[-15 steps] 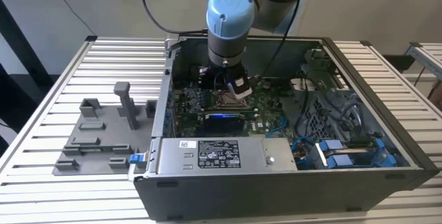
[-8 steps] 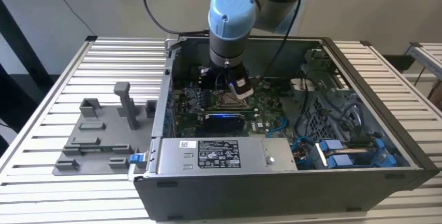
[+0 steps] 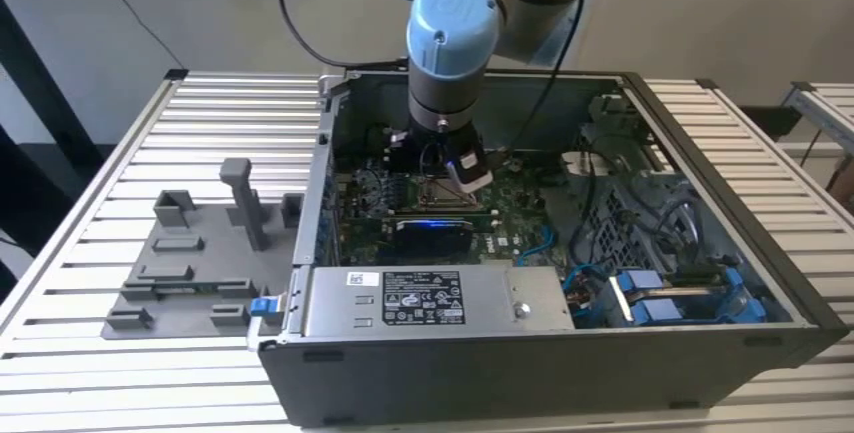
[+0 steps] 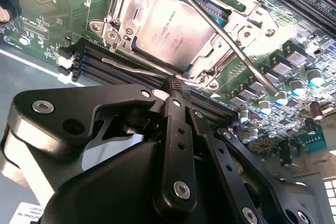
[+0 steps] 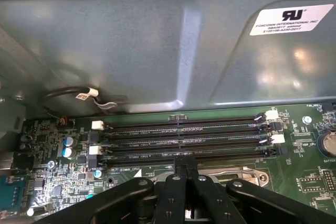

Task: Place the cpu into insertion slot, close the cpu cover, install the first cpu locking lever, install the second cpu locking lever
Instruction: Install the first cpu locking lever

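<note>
The cpu [image 4: 173, 27] sits in the slot [image 3: 441, 191], at the centre of the exterior frame, with the cover [image 4: 122, 22] down over it. I judge lever 1 is the step in hand. The long lever [image 4: 220, 30] crosses above the cpu, and the low lever [image 4: 136, 67] lies along the cover's edge. Latching likely calls for a steady downward push. The gripper [image 4: 177, 85] has its fingers drawn together, tips at the low lever's end; I cannot tell whether they pinch it.
</note>
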